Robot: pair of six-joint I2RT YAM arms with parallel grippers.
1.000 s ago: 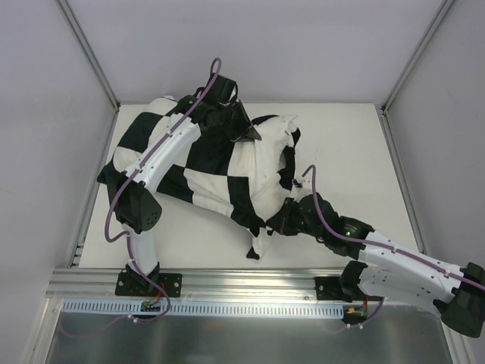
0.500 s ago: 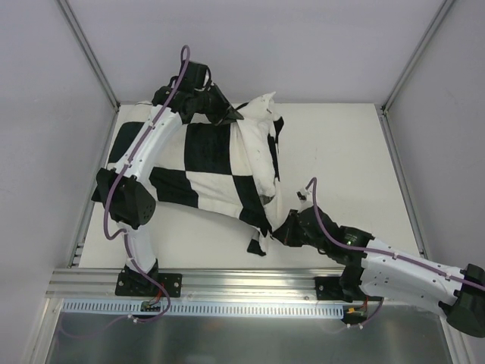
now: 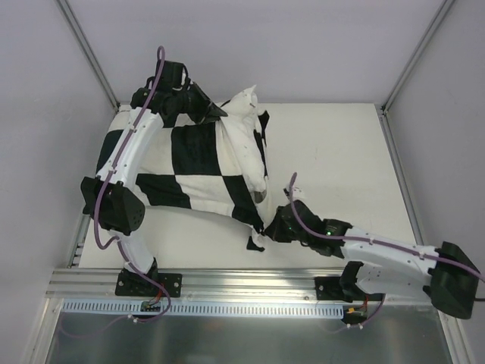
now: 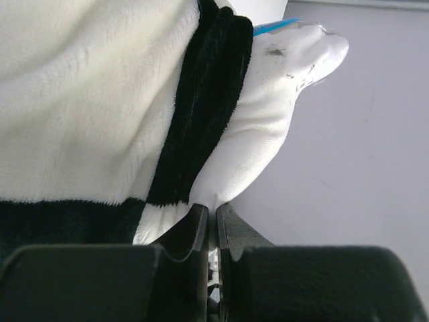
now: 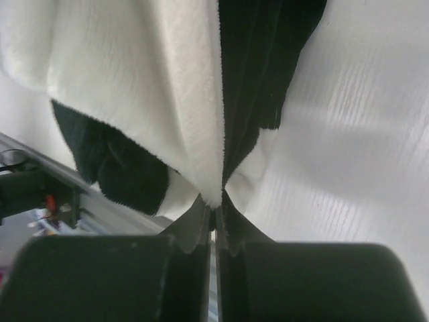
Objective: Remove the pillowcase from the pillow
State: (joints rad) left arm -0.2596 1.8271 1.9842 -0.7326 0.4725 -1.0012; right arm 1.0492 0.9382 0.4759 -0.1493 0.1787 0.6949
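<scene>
The black-and-white checkered pillowcase (image 3: 197,167) lies across the left half of the table with the pillow inside. The plain white pillow corner (image 3: 246,101) sticks out of its open far-right end. My left gripper (image 3: 220,112) is shut on that smooth white corner (image 4: 268,100), which has a small blue tag (image 4: 275,27), beside the fuzzy pillowcase edge (image 4: 87,100). My right gripper (image 3: 271,227) is shut on the pillowcase's near-right edge (image 5: 174,87), low over the table. The jaws of both stand pressed together on the fabric, as the left wrist view (image 4: 213,209) and the right wrist view (image 5: 216,204) show.
The white table (image 3: 333,152) is bare on its right half. Grey walls with metal posts (image 3: 89,53) close in the back and sides. A metal rail (image 3: 242,284) runs along the near edge by the arm bases.
My left gripper has moved left and back, pulling the white pillow corner further out. My right gripper has moved lower, still holding the pillowcase edge. The cloth is stretched between them.
</scene>
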